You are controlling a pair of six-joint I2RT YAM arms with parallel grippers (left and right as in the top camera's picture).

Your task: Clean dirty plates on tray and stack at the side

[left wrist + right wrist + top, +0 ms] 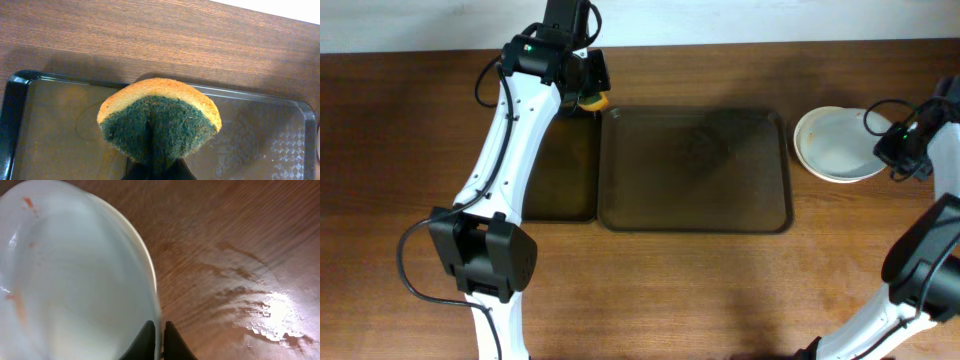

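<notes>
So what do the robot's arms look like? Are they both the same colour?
Yes, they match! The left arm and right arm are smooth white tubes joined by chunky black blocks. Thin black cables loop along them, and a tiny green light glows near each wrist. The left claw and right claw are black, with slim pointed fingers.

surface: dark brown wood-grain table (670, 290) | far edge: white strip (740, 20) | light: glare patch (275, 311) on wood
</notes>
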